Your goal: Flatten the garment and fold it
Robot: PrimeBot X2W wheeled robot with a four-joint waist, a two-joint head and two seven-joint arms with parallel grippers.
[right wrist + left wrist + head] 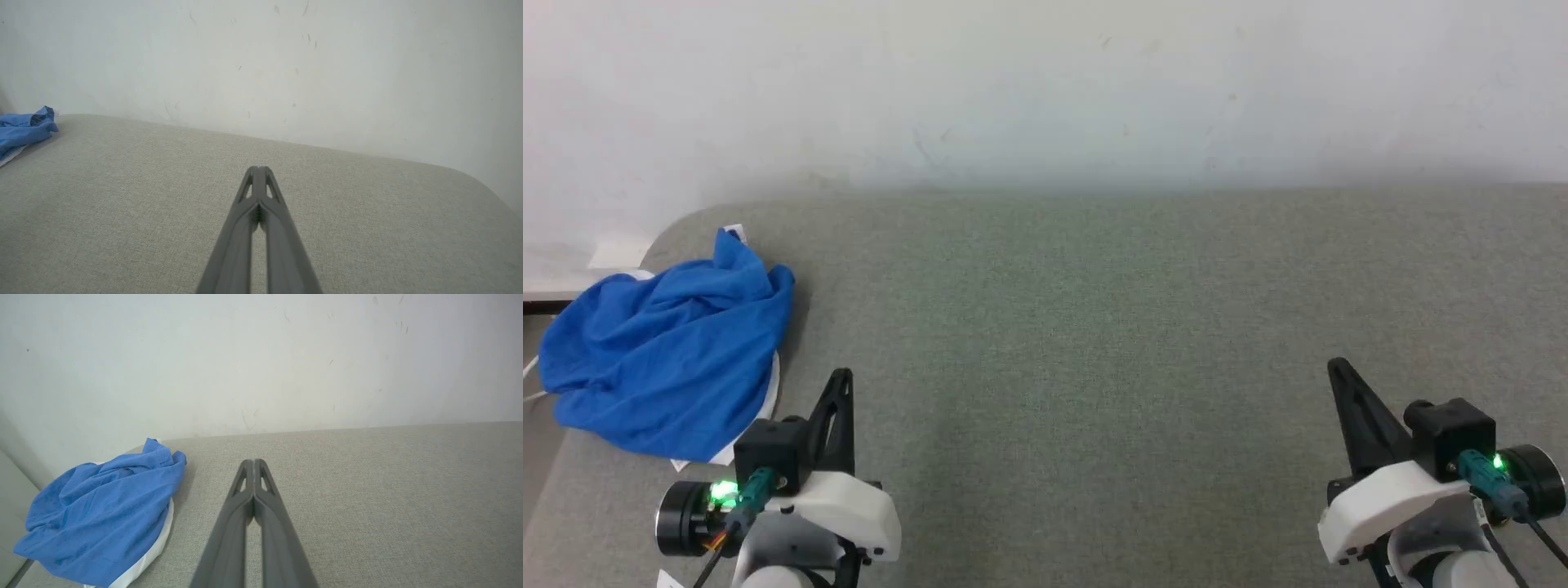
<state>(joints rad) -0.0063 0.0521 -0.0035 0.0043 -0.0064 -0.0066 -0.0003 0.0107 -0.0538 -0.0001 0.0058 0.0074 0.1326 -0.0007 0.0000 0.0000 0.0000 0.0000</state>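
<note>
Well off to the robot's left, the garment (662,359), a bright royal-blue heap of soft cloth, lies crumpled near the far left rounded corner of the grey-green woven padded surface (1094,327); it is bunched into loose folds, not spread flat, and one peak of cloth points toward the scuffed white wall (1045,82) behind; a white strip (773,388) curves along its near right edge, and it seems to be the garment's own band, though the bunching leaves that unsure; part of the heap reaches the surface's left edge. Neither arm touches it; the left gripper (842,377) hangs just beside the heap's near right side, its two long dark fingers pressed together with nothing between them, tips pointing toward the wall; the left wrist view shows those fingers meeting at the tips over bare fabric, with the garment to their left; the right gripper (1336,366) sits well apart from the cloth, at the right side of the surface, its fingers likewise closed tip to tip on nothing; from the right wrist view the garment shows as a small blue fold at the far left edge.
</note>
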